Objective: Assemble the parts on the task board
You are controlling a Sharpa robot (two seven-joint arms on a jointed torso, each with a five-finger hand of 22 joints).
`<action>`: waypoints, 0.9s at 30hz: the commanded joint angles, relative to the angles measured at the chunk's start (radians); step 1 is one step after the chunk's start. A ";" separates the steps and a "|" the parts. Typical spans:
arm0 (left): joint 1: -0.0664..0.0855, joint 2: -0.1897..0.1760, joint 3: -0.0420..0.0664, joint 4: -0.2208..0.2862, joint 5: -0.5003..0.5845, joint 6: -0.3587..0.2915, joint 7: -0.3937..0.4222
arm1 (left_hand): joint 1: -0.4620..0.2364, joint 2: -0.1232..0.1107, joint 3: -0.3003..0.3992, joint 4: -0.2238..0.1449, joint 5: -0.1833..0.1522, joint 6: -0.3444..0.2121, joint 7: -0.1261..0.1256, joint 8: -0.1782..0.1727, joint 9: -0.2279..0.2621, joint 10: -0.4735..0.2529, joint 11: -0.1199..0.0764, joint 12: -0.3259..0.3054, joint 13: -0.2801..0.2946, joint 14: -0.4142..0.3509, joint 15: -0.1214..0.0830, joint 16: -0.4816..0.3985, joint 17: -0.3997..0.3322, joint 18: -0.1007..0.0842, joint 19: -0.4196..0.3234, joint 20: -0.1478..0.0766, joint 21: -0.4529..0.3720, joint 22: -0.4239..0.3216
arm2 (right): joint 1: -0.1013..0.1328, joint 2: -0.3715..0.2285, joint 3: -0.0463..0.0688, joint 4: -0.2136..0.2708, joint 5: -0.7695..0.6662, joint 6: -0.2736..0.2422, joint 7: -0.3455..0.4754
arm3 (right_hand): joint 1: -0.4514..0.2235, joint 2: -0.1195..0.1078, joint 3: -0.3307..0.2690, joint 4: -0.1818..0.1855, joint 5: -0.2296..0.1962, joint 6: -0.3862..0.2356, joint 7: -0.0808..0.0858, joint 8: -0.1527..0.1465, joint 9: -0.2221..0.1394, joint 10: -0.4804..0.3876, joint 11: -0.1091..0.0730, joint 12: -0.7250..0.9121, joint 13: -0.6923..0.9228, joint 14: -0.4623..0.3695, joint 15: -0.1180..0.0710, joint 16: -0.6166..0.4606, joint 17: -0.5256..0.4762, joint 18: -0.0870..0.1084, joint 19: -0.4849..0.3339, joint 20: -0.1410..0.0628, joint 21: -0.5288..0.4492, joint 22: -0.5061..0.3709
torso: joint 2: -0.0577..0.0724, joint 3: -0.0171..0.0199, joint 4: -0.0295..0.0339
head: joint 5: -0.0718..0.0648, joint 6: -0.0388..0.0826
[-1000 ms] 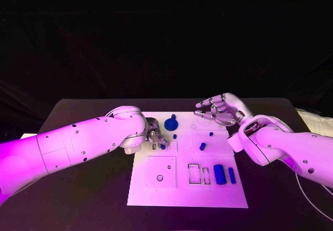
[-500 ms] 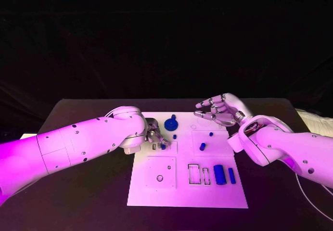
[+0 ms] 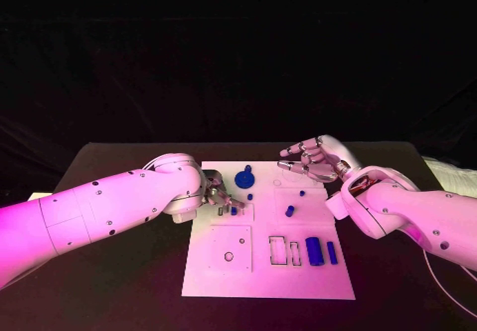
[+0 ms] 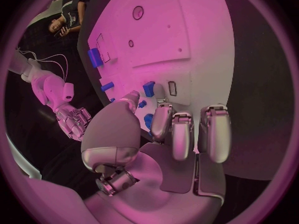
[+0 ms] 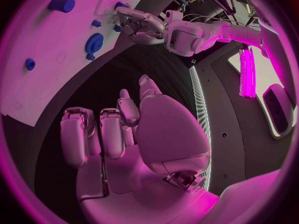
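The white task board (image 3: 268,276) lies in the middle of the table. My left hand (image 3: 220,196) hovers over its far left part with fingers spread downward and nothing in them. Its fingertips (image 4: 163,129) are close to a small blue part (image 3: 234,210) beside a narrow slot (image 4: 172,88). A blue gear (image 3: 245,179) stands just beyond the hand. A blue peg (image 3: 289,210) stands mid-board, and a blue cylinder (image 3: 314,249) lies with a thinner bar (image 3: 332,252) at the near right. My right hand (image 3: 312,157) hangs over the far right corner, loosely bent and holding nothing.
The near left of the board carries a square plate with a round hole (image 3: 229,255), and rectangular cut-outs (image 3: 285,249) sit beside the cylinder. Black table (image 3: 119,276) surrounds the board on all sides. In the right wrist view the gear (image 5: 94,42) and my left hand (image 5: 143,25) are seen.
My left arm has shifted a little, and its fingers have drawn slightly back from the small blue part by the slot. The right hand has stayed where it was.
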State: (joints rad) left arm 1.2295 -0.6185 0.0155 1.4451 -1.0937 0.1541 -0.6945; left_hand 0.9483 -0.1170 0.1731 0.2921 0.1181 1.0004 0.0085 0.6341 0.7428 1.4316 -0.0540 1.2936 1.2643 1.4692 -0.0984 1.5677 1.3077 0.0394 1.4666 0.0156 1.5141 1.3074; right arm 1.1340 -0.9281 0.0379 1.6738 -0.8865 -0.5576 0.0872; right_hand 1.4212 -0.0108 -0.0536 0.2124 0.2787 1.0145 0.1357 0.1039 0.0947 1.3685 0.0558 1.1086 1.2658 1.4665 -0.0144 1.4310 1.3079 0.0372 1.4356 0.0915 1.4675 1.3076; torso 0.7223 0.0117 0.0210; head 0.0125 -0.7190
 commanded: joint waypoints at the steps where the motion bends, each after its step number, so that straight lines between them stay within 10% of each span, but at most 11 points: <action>1: 0.006 -0.009 0.014 0.018 0.011 -0.025 -0.054 | -0.012 0.004 -0.012 -0.001 -0.004 0.001 -0.001 -0.001 0.001 0.003 -0.002 0.000 -0.004 0.102 -0.006 0.003 0.263 -0.016 0.049 -0.006 -0.003 0.178 | -0.002 0.001 0.000 -0.002 -0.007 0.017 0.001 | -0.011 0.002 -0.005 0.002 0.004 0.000 0.001 0.000 0.001 0.002 -0.007 0.001 -0.002 0.052 -0.008 -0.005 0.012 0.009 -0.007 -0.002 -0.006 0.084 | 0.000 -0.0002 -0.0002 | 0.000 0.003; 8: 0.043 -0.033 0.039 0.020 0.063 0.015 -0.039 | 0.055 0.028 -0.062 -0.009 0.002 -0.081 0.030 -0.062 -0.027 -0.039 0.023 -0.052 -0.054 0.102 0.009 0.003 0.263 -0.002 0.016 0.004 -0.042 0.128 | -0.006 0.003 -0.001 -0.005 -0.003 0.014 0.006 | -0.011 0.002 -0.005 0.002 0.004 0.000 0.001 0.000 0.001 0.002 -0.007 0.001 -0.002 0.052 -0.008 -0.005 0.012 0.009 -0.007 -0.002 -0.006 0.084 | 0.000 0.0005 0.0000 | -0.001 0.006; 15: 0.095 -0.001 0.042 -0.089 0.022 0.130 -0.031 | 0.169 0.044 -0.072 -0.019 0.004 -0.102 0.061 -0.132 -0.093 -0.079 0.050 -0.101 -0.105 0.102 0.034 0.003 0.263 0.001 0.008 0.029 -0.053 0.117 | -0.008 0.006 -0.002 -0.010 -0.003 0.015 0.005 | -0.012 0.005 -0.005 0.003 0.008 0.000 0.000 0.000 0.001 0.003 -0.007 0.003 -0.001 0.051 -0.008 -0.007 0.010 0.010 -0.007 -0.002 -0.007 0.084 | 0.000 0.0027 0.0015 | 0.000 0.007; 27: 0.107 0.083 0.028 -0.264 0.006 0.171 -0.006 | 0.147 0.053 -0.138 -0.001 -0.001 -0.067 0.055 -0.132 -0.114 -0.069 0.046 -0.085 -0.094 0.102 0.033 0.003 0.263 -0.002 0.018 0.031 -0.044 0.132 | -0.009 0.014 -0.002 -0.014 -0.004 0.019 0.003 | -0.012 0.006 -0.006 0.002 0.014 0.000 0.000 0.000 0.002 0.003 -0.008 0.002 -0.001 0.051 -0.008 -0.007 0.010 0.010 -0.007 -0.002 -0.007 0.083 | 0.002 0.0009 -0.0003 | 0.002 0.005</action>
State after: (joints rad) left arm 1.3353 -0.5425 0.0445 1.1908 -1.0760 0.2790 -0.6978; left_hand 1.1034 -0.0642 0.0399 0.2908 0.1181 0.9275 0.0641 0.4983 0.6294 1.3577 -0.0055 1.2046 1.1693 1.4689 -0.0695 1.5677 1.3075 0.0395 1.4648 0.0427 1.4661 1.3073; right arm 1.1259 -0.9160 0.0360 1.6600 -0.8849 -0.5535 0.0873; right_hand 1.4170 -0.0066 -0.0536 0.2124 0.2902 1.0145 0.1358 0.1039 0.0956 1.3685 0.0558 1.1064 1.2660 1.4665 -0.0144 1.4273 1.3076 0.0373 1.4356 0.0916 1.4638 1.3074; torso 0.7238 0.0128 0.0209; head 0.0137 -0.7135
